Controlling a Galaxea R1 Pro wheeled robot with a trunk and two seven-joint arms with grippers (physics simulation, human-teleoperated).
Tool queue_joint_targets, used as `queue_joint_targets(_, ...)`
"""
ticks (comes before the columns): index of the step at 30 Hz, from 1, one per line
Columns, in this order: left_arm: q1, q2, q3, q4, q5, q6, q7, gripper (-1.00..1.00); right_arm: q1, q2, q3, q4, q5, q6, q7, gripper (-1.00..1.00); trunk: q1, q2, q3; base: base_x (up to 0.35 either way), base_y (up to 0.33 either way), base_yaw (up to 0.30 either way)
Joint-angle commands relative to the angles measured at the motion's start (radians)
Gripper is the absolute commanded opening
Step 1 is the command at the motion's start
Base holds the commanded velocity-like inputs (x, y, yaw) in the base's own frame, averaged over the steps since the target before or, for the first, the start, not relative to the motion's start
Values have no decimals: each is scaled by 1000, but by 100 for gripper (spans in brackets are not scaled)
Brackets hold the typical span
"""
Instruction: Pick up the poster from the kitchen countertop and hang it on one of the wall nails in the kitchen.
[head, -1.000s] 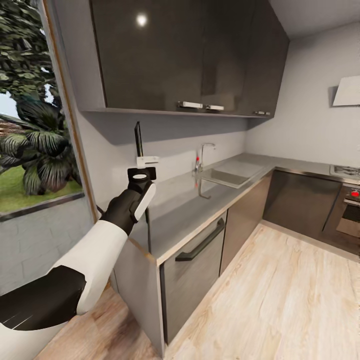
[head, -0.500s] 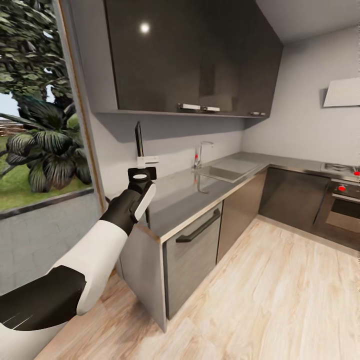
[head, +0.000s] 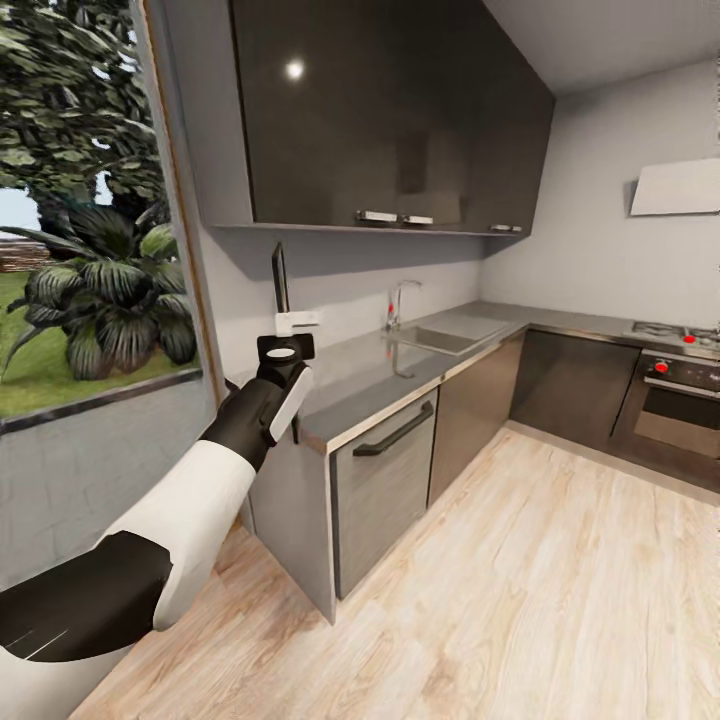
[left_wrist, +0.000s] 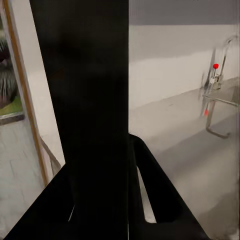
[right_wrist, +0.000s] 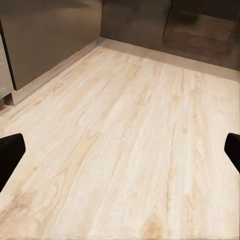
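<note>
My left gripper (head: 290, 322) is raised in front of me at the near end of the kitchen countertop (head: 400, 365), shut on the poster (head: 280, 278). In the head view the poster stands upright and edge-on, a thin dark strip against the pale wall. In the left wrist view the poster (left_wrist: 85, 100) is a broad black slab between the dark fingers (left_wrist: 155, 200); its artwork is hidden. My right gripper (right_wrist: 120, 150) is open over the pale wood floor (right_wrist: 130, 125), holding nothing. I cannot make out a wall nail on the grey wall.
The steel counter carries an inset sink (head: 445, 338) and a chrome tap (head: 398, 300) under glossy dark upper cabinets (head: 390, 110). An oven with red knobs (head: 672, 400) stands at the right. A big glass door (head: 90, 250) is at the left. Wood floor (head: 520, 580) stretches ahead.
The whole view has shifted, so the camera has moved: the counter now sits slightly higher and further off, with more floor showing. My left arm keeps the same pose, still holding the poster.
</note>
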Motion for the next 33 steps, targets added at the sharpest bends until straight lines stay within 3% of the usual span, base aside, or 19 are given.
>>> queue_joint_targets(1,-1,0,-5,-3,21,4,8,-100,0,0,2,-1,0,-1,-4,100,-1,-1,-1,-237,0,0)
queue_joint_targets(2,-1,0,-5,-8,33,5,7,-100,0,0,2,-1,0,-1,-4,100,-1,-1,-1,-190,0,0)
queue_joint_targets(6,-1,0,-21,-76,149,19,-24,-100,0,0,2,-1,0,-1,-4,100,-1,-1,-1,-70,0,0)
queue_joint_targets(12,-1,0,-106,-155,187,90,-99,-100,1,0,2,-1,0,-1,-4,100,-1,-1,-1,-14,0,0)
queue_joint_targets(16,-1,0,-121,-181,207,105,-145,-100,1,0,2,-1,0,-1,-4,100,-1,-1,-1,-3,0,0)
queue_joint_targets(18,-1,0,-125,-188,237,110,-185,-100,1,0,1,-1,0,-1,-4,100,-1,-1,-1,-1,0,0)
queue_joint_targets(19,-1,0,-130,-191,262,112,-233,-100,1,0,2,-1,0,-1,-4,100,-1,-1,-1,0,0,0)
queue_joint_targets(21,-1,0,-149,-191,274,114,-282,-100,1,-2,3,-1,0,0,-2,100,-1,-1,-1,0,0,0)
queue_joint_targets(24,0,0,-178,-192,283,149,-372,-100,1,-5,6,-2,3,1,1,100,-1,-1,-1,0,0,0)
queue_joint_targets(27,1,0,-188,-191,286,189,-504,-100,1,-7,8,-3,8,2,6,100,-1,-1,-1,0,0,0)
queue_joint_targets(28,2,11,-190,-191,286,199,-591,-100,1,-9,11,-3,36,1,8,100,-1,-1,-1,0,0,0)
queue_joint_targets(31,3,49,-192,-191,287,204,-693,-100,1,-12,11,-2,66,2,9,100,-1,-1,-1,0,0,0)
queue_joint_targets(33,5,85,-194,-190,286,206,-800,-100,0,-13,10,3,82,3,8,100,-1,-1,-1,0,0,0)
